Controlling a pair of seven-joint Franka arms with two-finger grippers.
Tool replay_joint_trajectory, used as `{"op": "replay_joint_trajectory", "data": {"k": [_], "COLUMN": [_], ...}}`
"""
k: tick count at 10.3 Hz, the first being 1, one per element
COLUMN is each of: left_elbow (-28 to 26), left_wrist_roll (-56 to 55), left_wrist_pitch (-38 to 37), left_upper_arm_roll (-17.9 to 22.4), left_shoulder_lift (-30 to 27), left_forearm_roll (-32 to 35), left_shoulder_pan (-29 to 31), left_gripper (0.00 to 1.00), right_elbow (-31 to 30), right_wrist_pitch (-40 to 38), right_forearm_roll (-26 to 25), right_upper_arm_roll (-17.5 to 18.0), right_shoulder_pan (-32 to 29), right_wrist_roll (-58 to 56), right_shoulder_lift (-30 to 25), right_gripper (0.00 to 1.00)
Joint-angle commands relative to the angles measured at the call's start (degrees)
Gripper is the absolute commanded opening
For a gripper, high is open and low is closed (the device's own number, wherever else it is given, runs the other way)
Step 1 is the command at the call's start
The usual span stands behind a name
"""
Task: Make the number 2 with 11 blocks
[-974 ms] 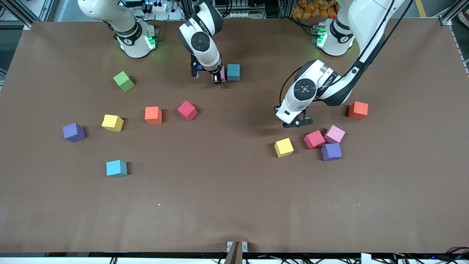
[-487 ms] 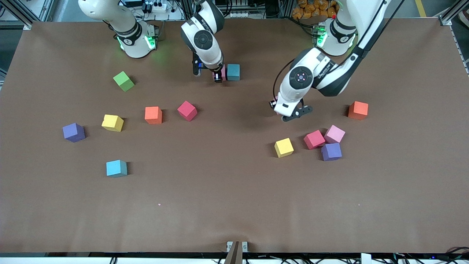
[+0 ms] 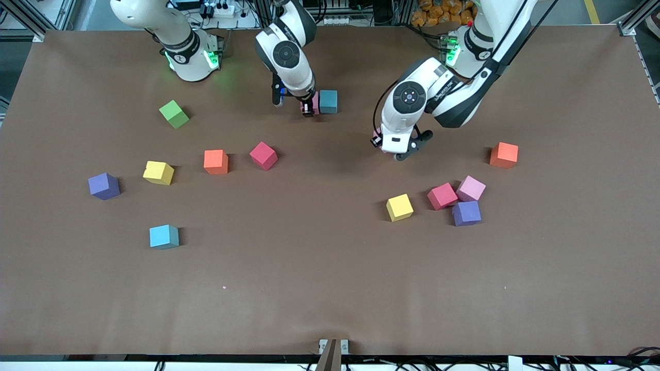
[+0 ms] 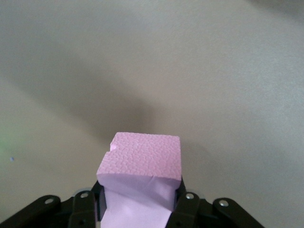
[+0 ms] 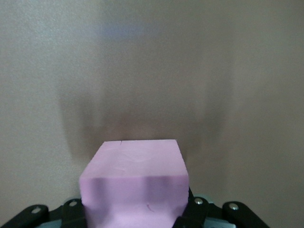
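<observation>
My right gripper (image 3: 308, 107) is shut on a pink block (image 5: 135, 178) and holds it low beside a teal block (image 3: 328, 101) near the robots' bases. My left gripper (image 3: 400, 152) is shut on another pink block (image 4: 142, 159) above bare table toward the middle; in the front view the hand hides most of that block. Loose blocks lie around: red (image 3: 263, 155), orange (image 3: 215, 161), yellow (image 3: 158, 172), purple (image 3: 103, 185), light blue (image 3: 164, 236), and a cluster of yellow (image 3: 399, 207), red (image 3: 442, 196), pink (image 3: 471, 188), purple (image 3: 466, 213). No number 2 is in view.
A green cube (image 3: 174, 114) lies toward the right arm's end, near its base. An orange block (image 3: 504, 154) sits alone toward the left arm's end. The brown table (image 3: 330, 288) stretches wide and bare toward the front camera.
The left arm has carried its pink block away from the cluster, toward the middle of the table and the bases. The right gripper has barely shifted beside the teal block.
</observation>
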Motion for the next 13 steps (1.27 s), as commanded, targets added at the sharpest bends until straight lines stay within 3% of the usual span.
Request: {"op": "replay_joint_trajectory", "data": {"k": [1,5,6,7,11,13], "left_elbow": [-0.64,-0.99,-1.08,-2.12,-6.96,-7.14], "left_wrist_roll": [-13.40,-31.97,-36.55,-38.68,-48.53,-53.44], "left_wrist_pitch": [-0.50,0.81,1.25,2.91,14.59,16.28], "left_upper_arm_roll": [-2.52,-3.14,-3.41,-3.41,-3.41,-3.41], "left_shoulder_lift": [-0.59,0.29,0.56,0.56,1.00,1.17], "left_forearm_roll": [-1.20,-1.28,-1.28,-1.28,-1.20,-1.28], "left_shoulder_pan": [0.04,-2.77,-4.26,-5.14,-7.43,-7.35], "left_gripper": [0.34,0.37,0.37,0.40,0.36,0.32], "right_elbow": [0.49,0.40,0.49,0.49,0.66,0.58], "right_wrist_pitch": [2.06,1.98,1.98,1.98,1.19,0.92], "right_forearm_roll": [1.11,1.11,1.02,1.02,0.67,0.14], "right_upper_arm_roll": [-0.46,-0.55,-0.55,-0.55,-0.73,-0.99], "right_shoulder_pan": [2.40,2.93,2.93,2.93,2.84,2.84], "right_wrist_roll": [2.73,2.91,3.52,3.70,3.52,3.44], "right_shoulder_lift": [1.20,1.29,1.38,1.29,0.41,-0.03], "right_gripper": [0.39,0.41,0.60,1.00,1.00,1.00]}}
